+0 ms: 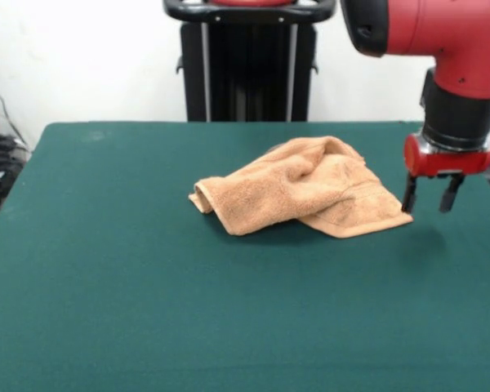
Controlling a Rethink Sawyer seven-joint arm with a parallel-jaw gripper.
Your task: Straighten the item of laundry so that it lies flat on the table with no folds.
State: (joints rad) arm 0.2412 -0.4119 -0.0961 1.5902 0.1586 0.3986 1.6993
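Green felt table, towel crumpled at centre-right

Green felt table [106,286] fills most of frame, edge to edge. Red and black arm [441,49] enters from upper right, bending down at right edge. Orange-tan towel [302,188] sits right of centre, bunched, with folds overlapping and a rolled corner pointing left. Claw [430,193] at right of frame, just beside towel's right corner; fingers apart, nothing held. Cannot tell whether it touches the cloth.
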